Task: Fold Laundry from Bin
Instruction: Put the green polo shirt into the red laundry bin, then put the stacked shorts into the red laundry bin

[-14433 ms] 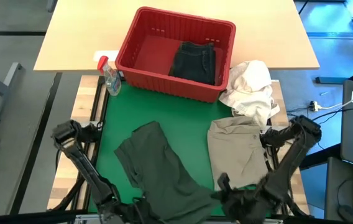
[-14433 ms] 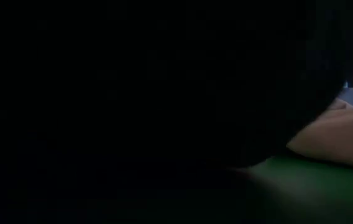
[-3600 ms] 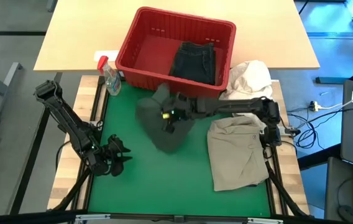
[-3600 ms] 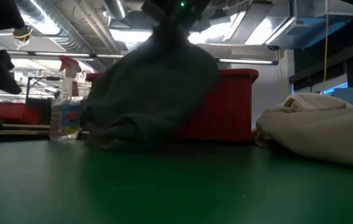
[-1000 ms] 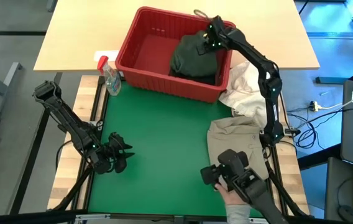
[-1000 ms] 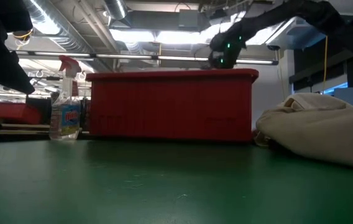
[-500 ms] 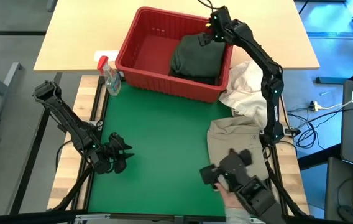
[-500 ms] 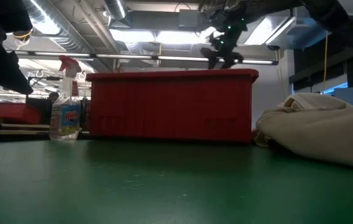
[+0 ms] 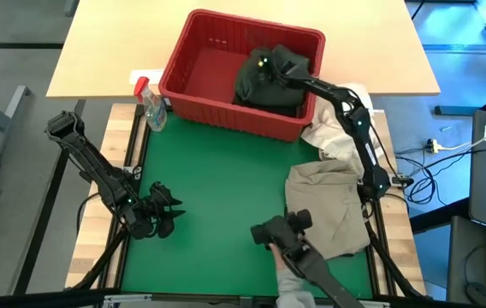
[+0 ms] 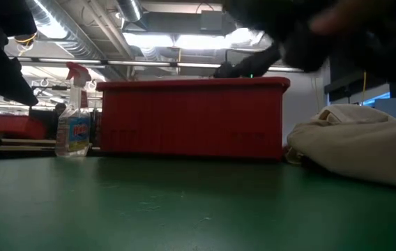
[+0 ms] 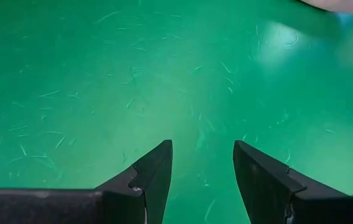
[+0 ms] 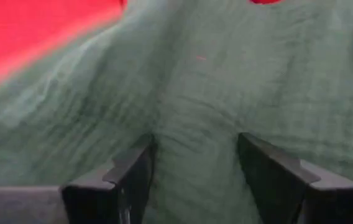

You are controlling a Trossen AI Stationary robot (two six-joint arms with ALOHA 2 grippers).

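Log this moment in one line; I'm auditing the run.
right gripper: open, over dark garment in bin | left gripper: open, idle over mat

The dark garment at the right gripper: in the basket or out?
In. The dark garment lies bunched inside the red basket, the right gripper over it.

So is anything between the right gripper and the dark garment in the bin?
Nothing visible. The right gripper is right over the dark garment inside the red bin, fingers open against the cloth.
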